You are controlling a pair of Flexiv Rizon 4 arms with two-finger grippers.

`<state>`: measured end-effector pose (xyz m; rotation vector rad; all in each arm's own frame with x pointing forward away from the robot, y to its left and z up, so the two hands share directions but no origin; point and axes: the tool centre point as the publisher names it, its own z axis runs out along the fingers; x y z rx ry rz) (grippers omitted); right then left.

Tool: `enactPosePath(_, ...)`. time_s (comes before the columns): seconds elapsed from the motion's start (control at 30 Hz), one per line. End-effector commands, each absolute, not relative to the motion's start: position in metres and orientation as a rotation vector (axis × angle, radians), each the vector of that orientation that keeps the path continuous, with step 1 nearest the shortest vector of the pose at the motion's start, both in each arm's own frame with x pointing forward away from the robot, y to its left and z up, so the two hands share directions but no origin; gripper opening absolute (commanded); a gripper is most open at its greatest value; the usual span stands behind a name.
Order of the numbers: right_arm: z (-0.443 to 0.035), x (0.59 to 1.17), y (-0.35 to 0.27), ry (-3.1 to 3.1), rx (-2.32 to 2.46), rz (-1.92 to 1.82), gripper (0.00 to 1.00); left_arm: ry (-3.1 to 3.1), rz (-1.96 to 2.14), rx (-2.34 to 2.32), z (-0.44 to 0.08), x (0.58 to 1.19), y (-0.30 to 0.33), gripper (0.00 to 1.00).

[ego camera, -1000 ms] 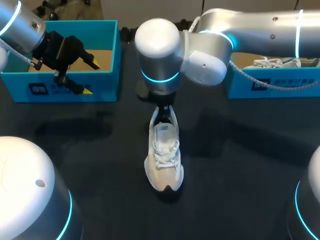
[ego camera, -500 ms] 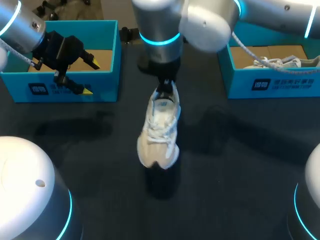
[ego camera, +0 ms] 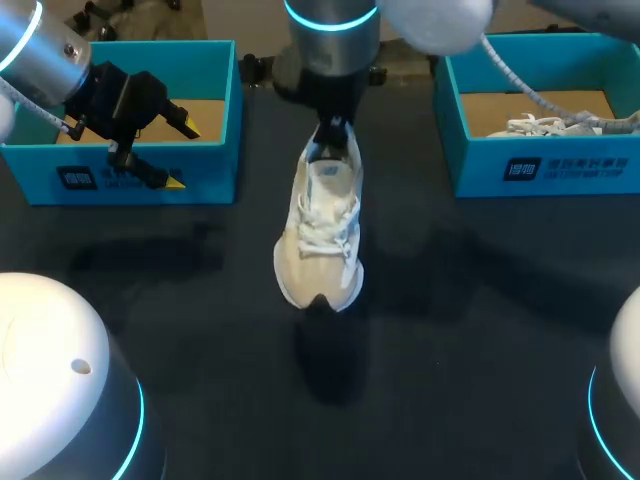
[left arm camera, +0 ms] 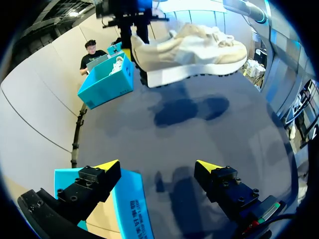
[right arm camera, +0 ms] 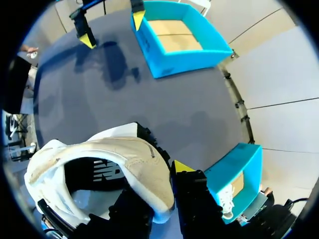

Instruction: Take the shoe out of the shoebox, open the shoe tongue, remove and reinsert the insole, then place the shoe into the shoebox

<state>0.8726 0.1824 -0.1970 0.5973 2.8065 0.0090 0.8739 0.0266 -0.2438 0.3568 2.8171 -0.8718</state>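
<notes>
Two fingers of the right gripper (ego camera: 332, 132) are pinched on the heel of the shoe (ego camera: 322, 230), holding it clear above the table (ego camera: 450, 300), its shadow underneath. The shoe's length runs from that gripper straight back toward the robot, toe nearest. The left gripper (ego camera: 180, 152), fingers spread wide and holding nothing, hangs at the front wall of the left box (ego camera: 228, 110), well apart from the shoe. That box shows only its cardboard floor; the right box (ego camera: 480, 170) holds a second shoe (ego camera: 550, 125).
</notes>
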Motion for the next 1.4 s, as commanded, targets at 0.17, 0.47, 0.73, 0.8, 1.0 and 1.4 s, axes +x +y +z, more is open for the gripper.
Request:
enactPosePath(0.17,-0.154,0.867,0.178,2.778,0.565,0.048,0.0,2.818,-0.867,0.356,-0.243,0.873,0.027,1.0)
enactPosePath(0.47,-0.154,0.867,0.178,2.778,0.565,0.048,0.0,2.818,-0.867,0.356,-0.243,0.873,0.027,1.0)
enactPosePath(0.73,-0.154,0.867,0.178,2.778,0.565,0.048,0.0,2.818,-0.867,0.356,-0.243,0.873,0.027,1.0)
enactPosePath(0.8,-0.154,0.867,0.178,2.778,0.565,0.048,0.0,2.818,-0.867,0.356,-0.243,0.873,0.027,1.0)
enactPosePath(1.0,-0.154,0.867,0.178,2.778,0.565,0.048,0.0,2.818,-0.867,0.356,-0.243,0.873,0.027,1.0)
enactPosePath(1.4,-0.156,0.87,0.178,2.774,0.574,0.052,0.0,2.818,-0.867,0.356,-0.243,0.873,0.027,1.0)
